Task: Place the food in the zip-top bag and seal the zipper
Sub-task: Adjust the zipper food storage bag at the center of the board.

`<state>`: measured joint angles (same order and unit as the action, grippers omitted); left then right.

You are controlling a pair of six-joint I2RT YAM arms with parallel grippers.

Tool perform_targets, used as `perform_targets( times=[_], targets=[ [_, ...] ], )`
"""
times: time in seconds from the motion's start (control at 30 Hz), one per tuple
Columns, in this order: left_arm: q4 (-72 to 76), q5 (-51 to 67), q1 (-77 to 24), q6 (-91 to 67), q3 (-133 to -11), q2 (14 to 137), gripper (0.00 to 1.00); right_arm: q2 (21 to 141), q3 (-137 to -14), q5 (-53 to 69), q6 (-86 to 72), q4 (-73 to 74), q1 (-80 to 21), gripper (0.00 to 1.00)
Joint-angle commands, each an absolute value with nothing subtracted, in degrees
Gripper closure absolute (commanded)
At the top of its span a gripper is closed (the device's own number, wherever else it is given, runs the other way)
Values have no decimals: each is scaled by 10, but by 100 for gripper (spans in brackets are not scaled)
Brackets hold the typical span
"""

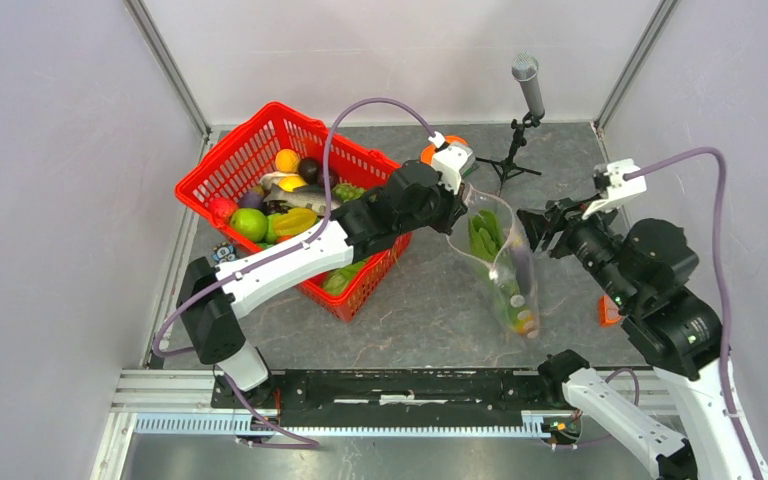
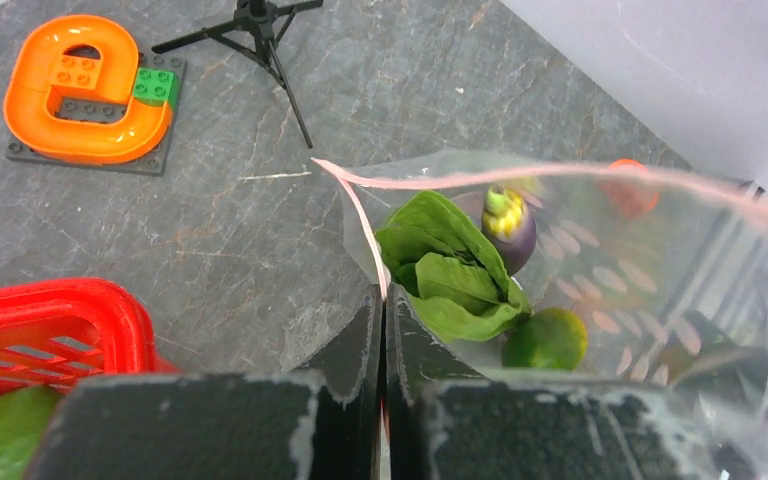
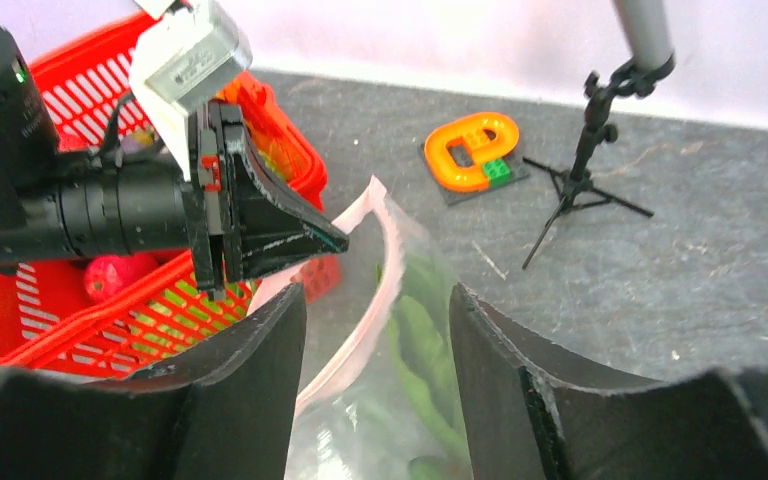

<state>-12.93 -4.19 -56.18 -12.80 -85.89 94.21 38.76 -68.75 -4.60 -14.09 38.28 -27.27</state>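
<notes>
Clear zip-top bag (image 1: 505, 262), at least three foods (image 2: 450, 270); left hand (image 2: 383, 300) tight on zipper (image 2: 355, 210), right hand (image 3: 375, 300) spread.

We see a dark grey, stone-veined table (image 1: 430, 300). On it, the red mesh basket (image 1: 225, 150) sits left of the left claw (image 2: 382, 310). The zip-top bag (image 2: 600, 265) stands between that claw and the right claw (image 3: 375, 300). Beyond both lie an orange block toy (image 2: 85, 85) and a microphone tripod (image 1: 508, 165). A small orange piece (image 1: 608, 311) rests on the near side of the right claw.
</notes>
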Motion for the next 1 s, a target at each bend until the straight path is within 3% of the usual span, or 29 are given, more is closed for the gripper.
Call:
perform_targets(
  times=[0.0, 0.33, 0.6, 0.77, 0.87, 0.97],
  targets=[
    [-62, -45, -559, -119, -854, 898, 98, 421, -748, -70, -107, 435, -275, 40],
    [-62, -19, -559, -136, -850, 887, 98, 501, -733, 23, -136, 430, -274, 38],
    [-59, -13, -559, -134, -848, 880, 98, 534, -741, -48, -120, 443, -274, 41],
    [-59, -13, -559, -132, -848, 881, 98, 543, -741, -47, -111, 439, -275, 70],
    [-59, -15, -559, -131, -848, 883, 98, 533, -731, -48, -113, 423, -274, 79],
    [-57, -15, -559, -130, -848, 884, 98, 523, -726, -54, -114, 408, -275, 95]
  ],
)
